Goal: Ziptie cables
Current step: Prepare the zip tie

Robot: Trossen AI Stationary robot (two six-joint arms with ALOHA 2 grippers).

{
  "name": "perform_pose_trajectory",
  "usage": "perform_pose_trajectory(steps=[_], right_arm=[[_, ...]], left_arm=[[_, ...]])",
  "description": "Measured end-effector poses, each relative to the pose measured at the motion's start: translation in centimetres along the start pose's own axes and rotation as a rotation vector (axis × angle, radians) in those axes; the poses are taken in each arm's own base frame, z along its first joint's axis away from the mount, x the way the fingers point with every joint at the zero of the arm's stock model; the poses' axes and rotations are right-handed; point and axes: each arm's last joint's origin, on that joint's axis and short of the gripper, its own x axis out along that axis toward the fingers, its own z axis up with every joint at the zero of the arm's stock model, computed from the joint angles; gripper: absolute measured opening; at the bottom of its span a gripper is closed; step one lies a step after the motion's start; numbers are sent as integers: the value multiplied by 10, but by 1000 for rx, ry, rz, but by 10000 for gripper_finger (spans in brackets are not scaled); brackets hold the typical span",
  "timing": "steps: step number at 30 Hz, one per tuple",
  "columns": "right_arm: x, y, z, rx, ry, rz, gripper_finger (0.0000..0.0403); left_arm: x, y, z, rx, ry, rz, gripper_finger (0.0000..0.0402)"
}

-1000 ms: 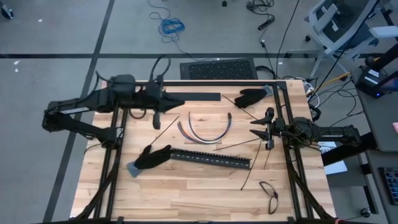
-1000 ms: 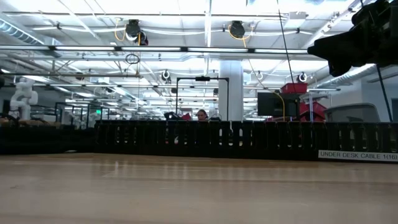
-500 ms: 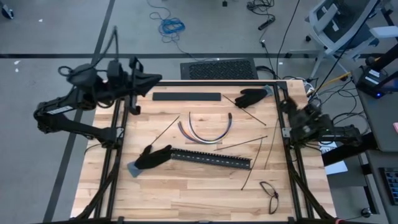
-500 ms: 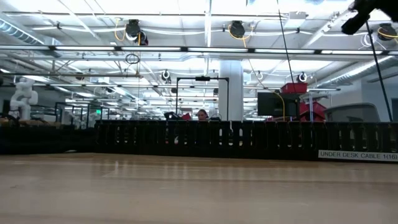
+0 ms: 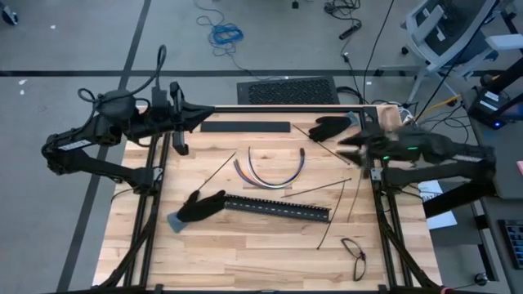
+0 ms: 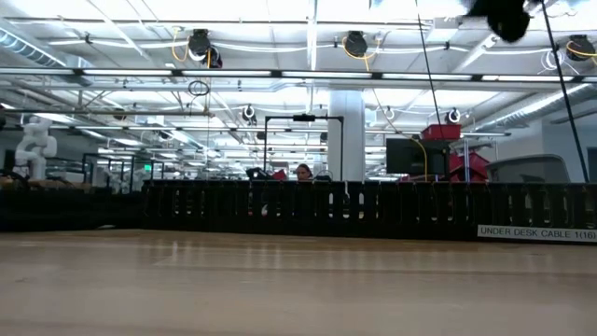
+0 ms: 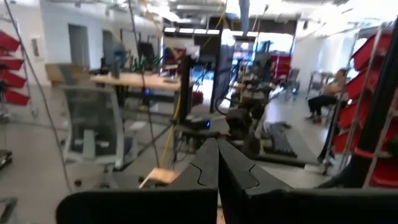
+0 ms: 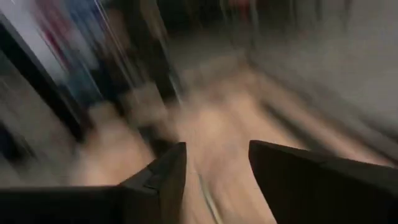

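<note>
Robot arms getting ready, nothing tied yet

The thin curved coloured cables (image 5: 270,173) lie mid-bench, untouched. Right gripper (image 5: 343,144), jaws apart and empty, must reach them; left gripper (image 5: 214,115) waits pinched shut.

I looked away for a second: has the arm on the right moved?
Yes. The right gripper has risen higher above the table, staying over about the same spot.

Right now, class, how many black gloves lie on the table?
2. One glove lies at the near left, by the slotted bar's end; the other glove lies at the far right corner. None seems hidden.
</note>
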Motion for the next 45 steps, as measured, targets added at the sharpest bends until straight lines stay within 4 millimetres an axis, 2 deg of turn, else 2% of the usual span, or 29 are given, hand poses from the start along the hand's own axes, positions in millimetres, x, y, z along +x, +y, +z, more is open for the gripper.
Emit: perform_pose_trajectory(steps=[3, 5, 7, 10, 15, 21, 26, 32, 36, 42, 45], right_arm=[[30, -2, -21, -79, 429, -149, 195], [47, -2, -36, -72, 623, -173, 207], [63, 2, -47, -41, 732, -111, 222], [85, 12, -57, -16, 804, -1, 244], [103, 23, -75, -15, 970, -10, 278], [115, 46, -90, 72, 979, -67, 297], [125, 64, -109, 56, 969, -166, 297], [137, 70, -123, 9, 1004, -178, 297], [138, 69, -123, -49, 985, -195, 297], [141, 64, -130, -59, 961, -203, 297], [142, 60, -141, -9, 970, -186, 297]], left_arm=[[-5, 1, -4, 6, 50, 1, 0], [-11, 1, -5, 9, 80, 3, 0], [-18, 2, -9, 14, 129, 5, 0], [-26, 4, -17, 27, 225, 30, 0], [-36, 6, -27, 45, 345, 51, 0], [-45, 8, -33, 68, 422, 77, 0], [-53, 15, -52, 143, 616, 275, 0], [-38, 11, -104, 80, 759, 301, 0], [-25, -4, -145, 3, 756, 201, 0], [-22, -20, -196, -103, 731, 163, 0], [-24, -24, -211, -131, 749, 165, 0]])
